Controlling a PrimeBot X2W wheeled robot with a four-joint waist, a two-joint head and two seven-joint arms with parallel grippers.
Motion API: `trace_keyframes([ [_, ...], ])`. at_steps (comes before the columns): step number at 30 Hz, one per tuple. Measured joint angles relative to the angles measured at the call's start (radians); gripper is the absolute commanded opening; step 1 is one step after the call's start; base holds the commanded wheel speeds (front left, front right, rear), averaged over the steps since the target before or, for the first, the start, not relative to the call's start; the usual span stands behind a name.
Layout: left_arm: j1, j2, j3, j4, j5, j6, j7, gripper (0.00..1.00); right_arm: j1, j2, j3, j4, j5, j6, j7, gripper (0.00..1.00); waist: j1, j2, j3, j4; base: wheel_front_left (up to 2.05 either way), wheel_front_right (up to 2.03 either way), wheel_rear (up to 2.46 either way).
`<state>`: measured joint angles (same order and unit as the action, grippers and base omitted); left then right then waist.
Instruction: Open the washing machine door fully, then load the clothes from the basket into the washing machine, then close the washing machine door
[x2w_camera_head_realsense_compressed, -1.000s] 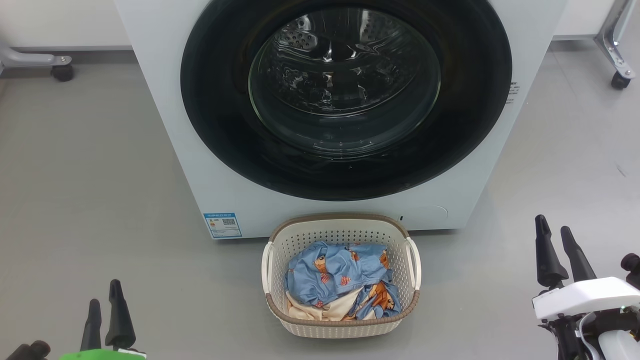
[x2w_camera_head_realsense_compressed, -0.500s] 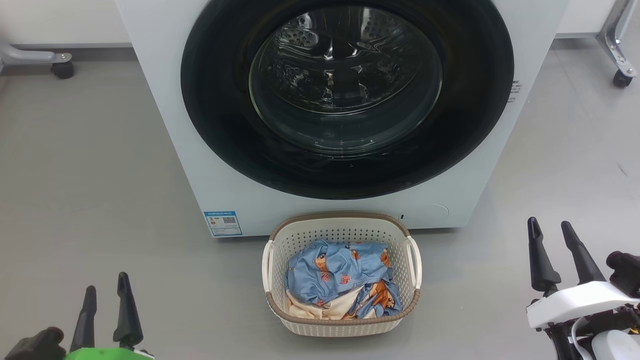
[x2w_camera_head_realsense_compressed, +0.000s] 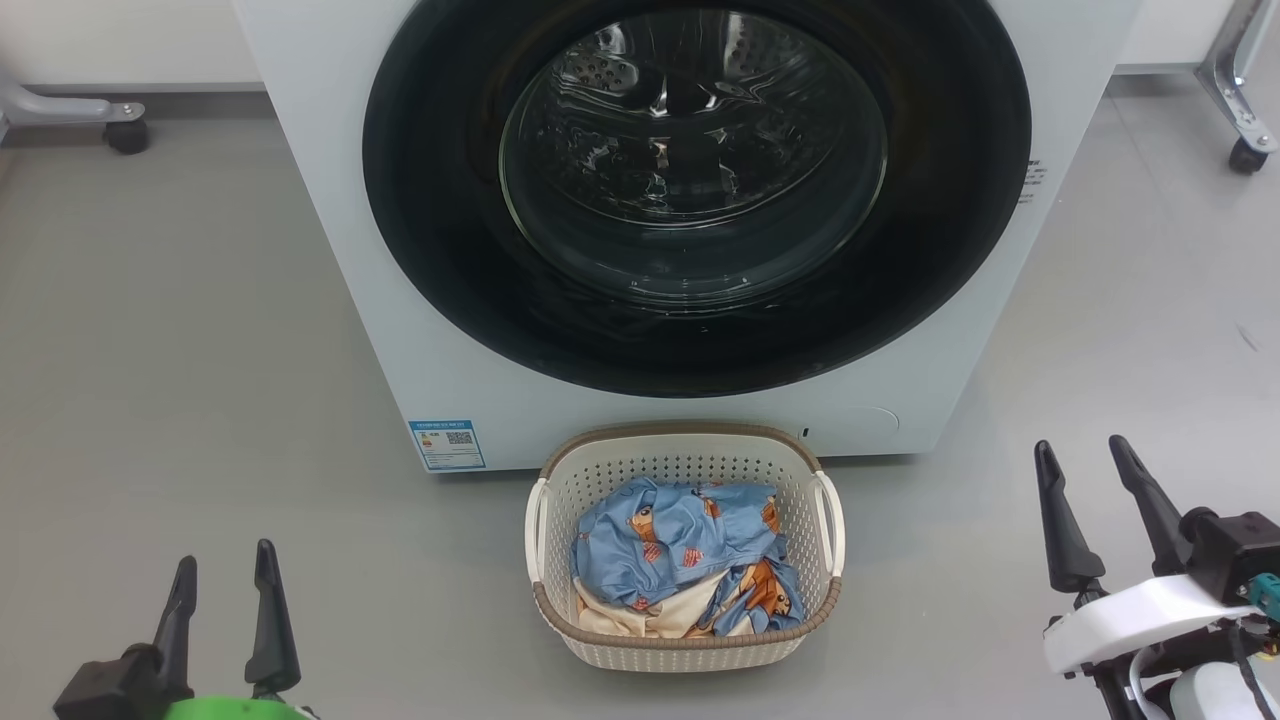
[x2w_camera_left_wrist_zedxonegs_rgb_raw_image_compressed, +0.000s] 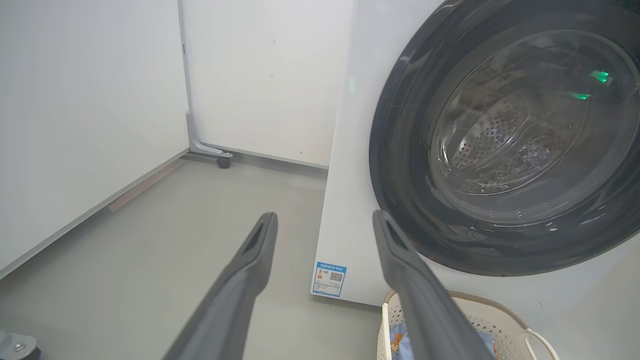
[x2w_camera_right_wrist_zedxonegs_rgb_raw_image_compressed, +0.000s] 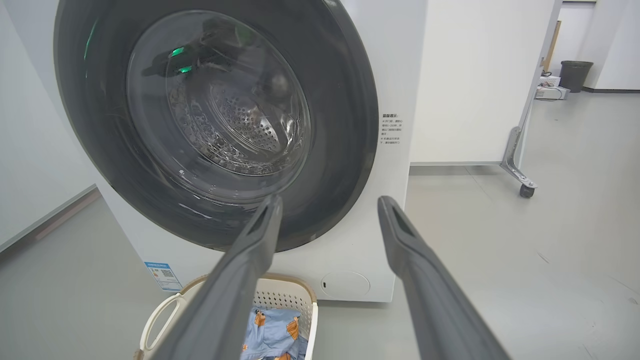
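Left end effector (x2w_camera_head_realsense_compressed: 226, 555) and right end effector (x2w_camera_head_realsense_compressed: 1080, 445) both spread wide, empty, low on either side of the basket (x2w_camera_head_realsense_compressed: 690, 432) and well apart from it; likely a ready pose. Washing machine door (x2w_camera_head_realsense_compressed: 690, 180) shut: glossy black ring, bulging clear glass, on the boxy white washing machine (x2w_camera_head_realsense_compressed: 330, 250). Cream perforated plastic basket with a brown woven-look rim, just in front, probably for short transfers. Clothes (x2w_camera_head_realsense_compressed: 670, 540) crumpled inside, soft blue printed fabric over cream.
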<state>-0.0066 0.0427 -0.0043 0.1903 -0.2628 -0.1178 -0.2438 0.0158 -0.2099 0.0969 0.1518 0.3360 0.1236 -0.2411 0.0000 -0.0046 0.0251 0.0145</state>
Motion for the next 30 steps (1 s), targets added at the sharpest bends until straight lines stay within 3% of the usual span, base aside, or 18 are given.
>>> trace_keyframes([
  [5,0.0,-0.003,0.007,-0.004,0.059,0.0,-0.005,1.0,0.001,0.004,-0.007,0.021,-0.042,0.0,-0.01,1.0,0.0,0.0,-0.001,0.001,0.0,0.0,0.0],
  [30,0.0,-0.005,0.007,-0.009,0.053,0.0,-0.005,1.0,0.001,0.018,-0.024,0.063,-0.052,0.0,-0.01,1.0,0.0,0.0,-0.009,-0.004,0.0,0.0,0.0],
])
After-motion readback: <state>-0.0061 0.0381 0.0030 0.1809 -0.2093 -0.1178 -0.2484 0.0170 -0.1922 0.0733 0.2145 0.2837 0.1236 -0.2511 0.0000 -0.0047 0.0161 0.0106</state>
